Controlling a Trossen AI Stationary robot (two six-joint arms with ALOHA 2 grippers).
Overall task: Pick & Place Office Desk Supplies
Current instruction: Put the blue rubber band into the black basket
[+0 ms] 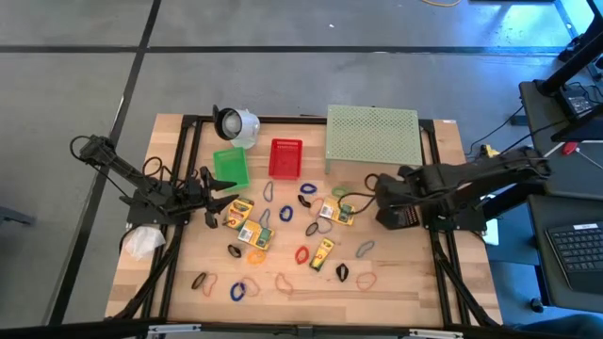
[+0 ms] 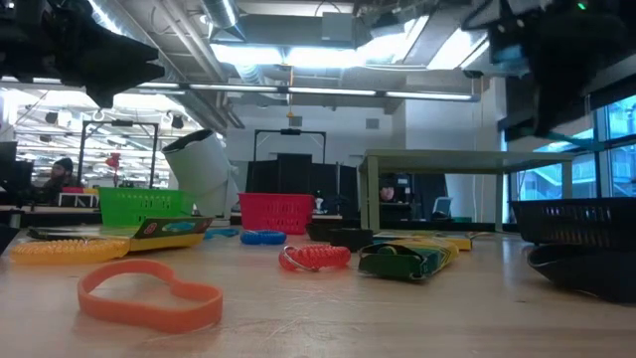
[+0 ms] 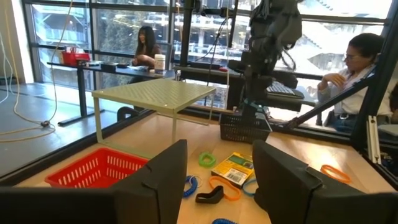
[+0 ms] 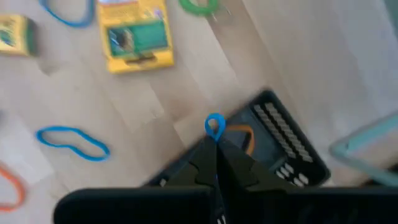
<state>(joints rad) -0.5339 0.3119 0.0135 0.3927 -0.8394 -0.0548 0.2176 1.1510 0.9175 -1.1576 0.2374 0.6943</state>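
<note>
The right end effector [image 4: 216,144] is closed on a thin blue rubber-band loop [image 4: 214,125], pinched so that only a small loop sticks out past the fingertips. It hangs over a black mesh basket [image 4: 283,140] at the right side of the counter [image 1: 283,294], with an orange band [image 4: 244,134] lying inside the basket.

On the wood just beside the basket lies a yellow-and-green crayon box [image 4: 135,34], flat, its long axis running away from the basket; its printing is too blurred to read. A flattened blue loop [image 4: 73,142] lies near it, long axis across the boards, and a green loop [image 4: 199,5] sits beyond the box.

The left end effector [image 1: 209,198] is open and holds nothing, at the counter's left edge just beside a green basket [image 1: 231,168]. A red basket [image 1: 285,157], a pale green perforated shelf [image 1: 372,133] and a white round object [image 1: 237,123] stand along the back. More crayon boxes and loops are scattered mid-counter.
</note>
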